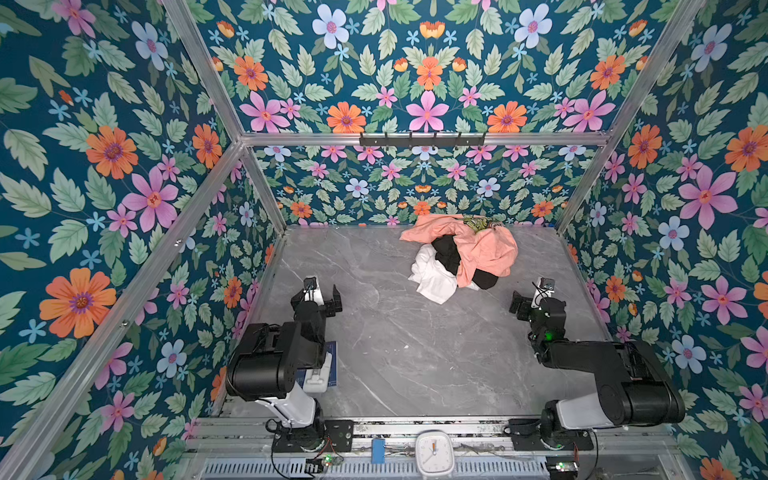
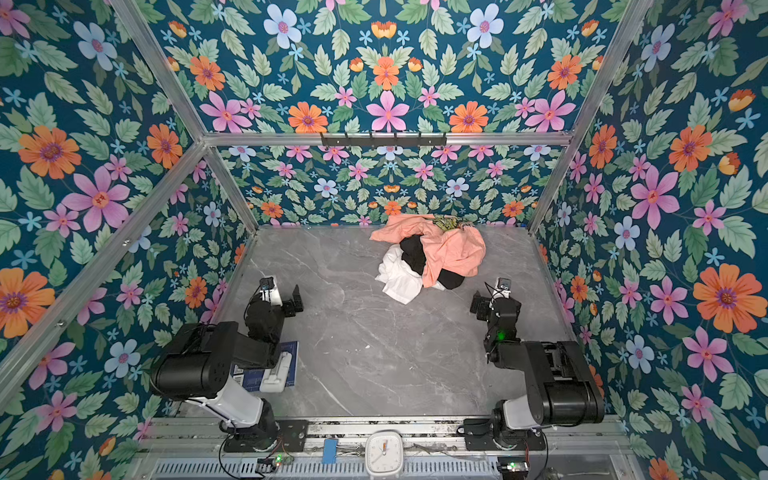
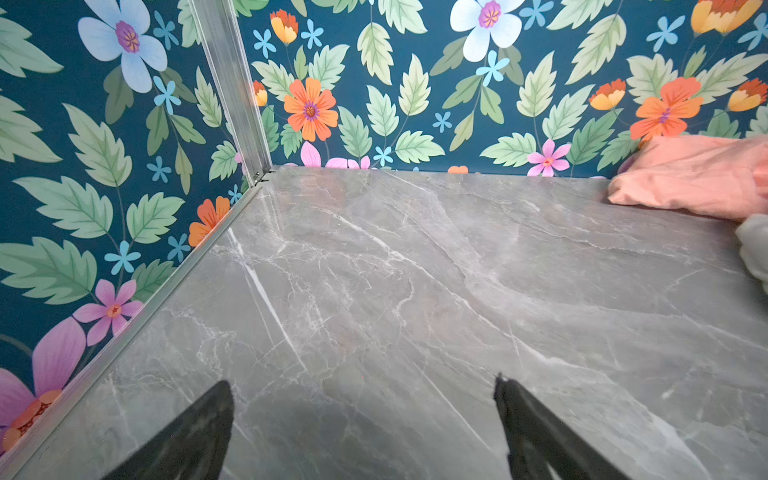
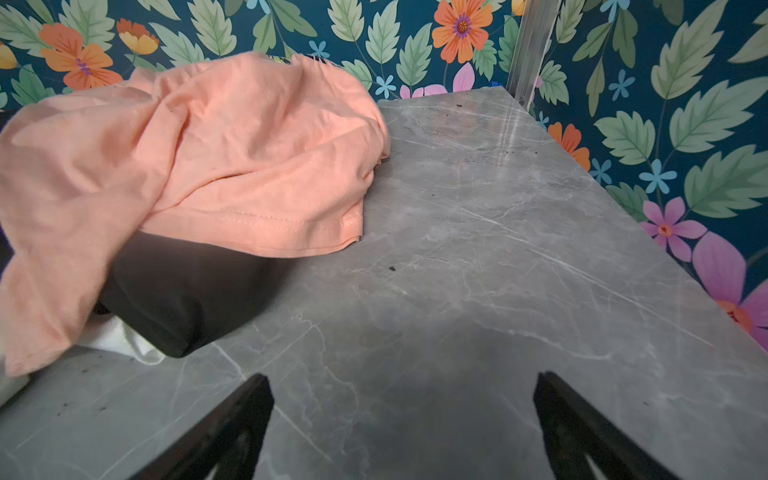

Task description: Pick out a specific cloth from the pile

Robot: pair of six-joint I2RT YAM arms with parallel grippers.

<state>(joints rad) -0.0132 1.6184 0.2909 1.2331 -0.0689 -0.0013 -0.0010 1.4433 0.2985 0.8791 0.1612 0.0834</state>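
Note:
The pile (image 1: 461,253) lies on the grey marble table near the back wall in both top views. The cloth (image 1: 432,278) (image 2: 399,276) is plain white and forms the pile's near-left part, partly under a black garment (image 1: 446,251) and a peach-pink shirt (image 1: 484,245). My left gripper (image 1: 320,293) (image 3: 362,382) hovers open over bare table, left of and nearer than the pile; the cloth's edge (image 3: 754,249) shows far off. My right gripper (image 1: 536,299) (image 4: 403,377) is open and empty, near-right of the pile. A strip of the cloth (image 4: 112,338) peeks from under the black garment (image 4: 183,299).
Floral walls on aluminium posts close in the table on three sides. A blue box with a white object (image 1: 322,370) sits under the left arm. A white clock (image 1: 434,453) stands on the front rail. A black hook rail (image 1: 422,139) hangs on the back frame.

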